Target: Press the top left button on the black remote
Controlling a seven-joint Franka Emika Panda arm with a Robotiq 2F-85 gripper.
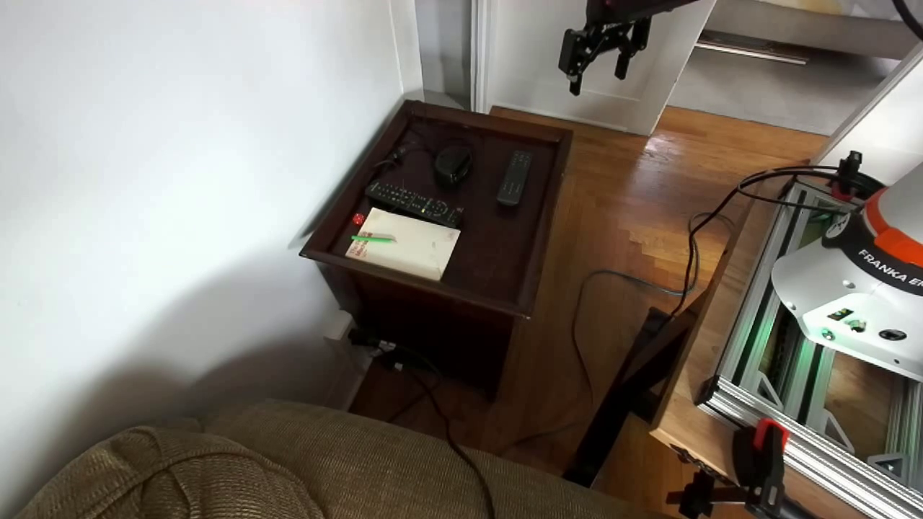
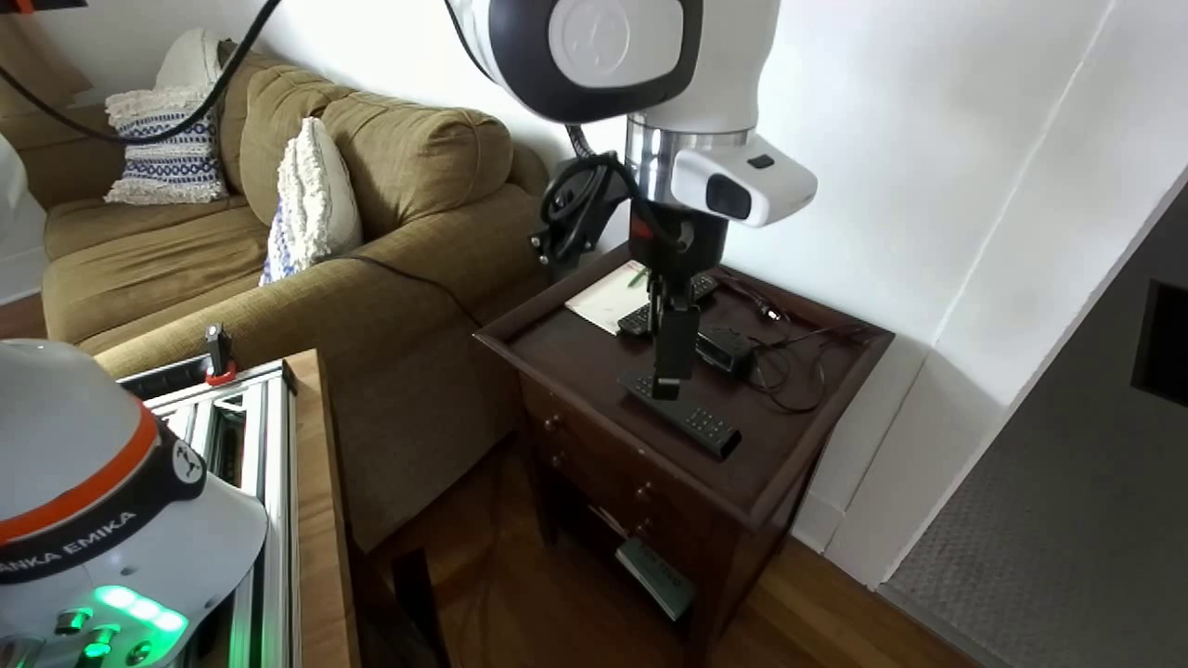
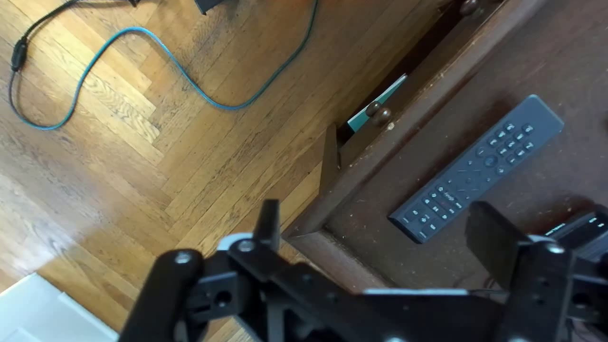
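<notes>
The black remote lies flat on the dark wooden nightstand, near its raised edge. It also shows in an exterior view, partly hidden behind a finger, and in the wrist view, buttons up and slanting. Its button markings are too small to read surely. My gripper is open and empty, raised above the nightstand level and apart from the remote. In the wrist view its fingers are wide apart; the right finger appears beside the remote's lower end, the left one over the floor.
A longer black remote, a white booklet with a green pen, a red die and a chunky dark device with cables share the nightstand. A wall and a sofa stand close by.
</notes>
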